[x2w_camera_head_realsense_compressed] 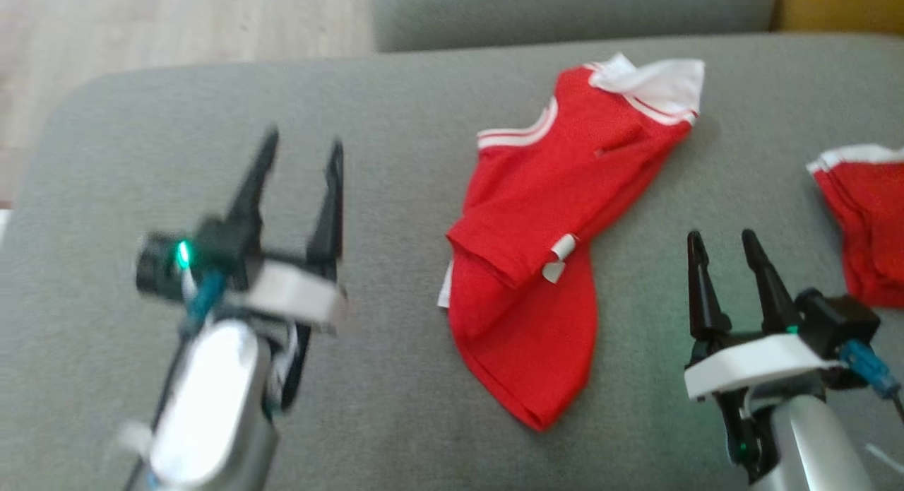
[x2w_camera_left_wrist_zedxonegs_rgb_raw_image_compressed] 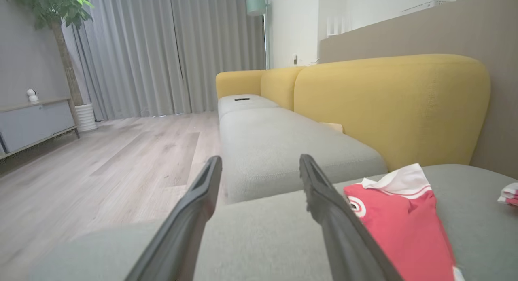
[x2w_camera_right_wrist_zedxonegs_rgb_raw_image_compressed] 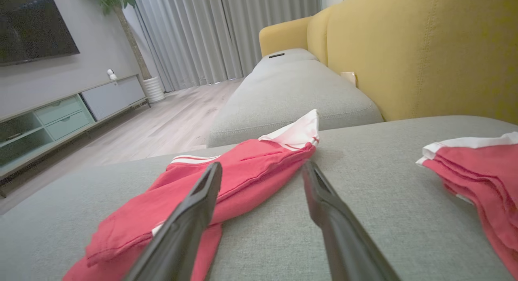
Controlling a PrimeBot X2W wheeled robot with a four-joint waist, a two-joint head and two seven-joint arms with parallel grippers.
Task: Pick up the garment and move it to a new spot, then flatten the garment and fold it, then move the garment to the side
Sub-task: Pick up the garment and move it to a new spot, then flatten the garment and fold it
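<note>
grey sofa seat (x2w_camera_head_realsense_compressed: pixel 395 123) | left claw (x2w_camera_head_realsense_compressed: pixel 304 141) and right claw (x2w_camera_head_realsense_compressed: pixel 720 237) wide open, empty | red garment (x2w_camera_head_realsense_compressed: pixel 537 229) between them, untouched

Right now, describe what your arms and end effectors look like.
Both arms match: a silver forearm, a white collar, a black block with a green light and a blue cable plug. The left end effector and right end effector each have two long, tapering black fingers.

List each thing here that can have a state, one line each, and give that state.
Red garment: rumpled, partly doubled over, lying loose on the grey seat.
Second red garment: layered heap, lying apart at the right.
Left gripper: open, holding nothing.
Right gripper: open, holding nothing.
</note>
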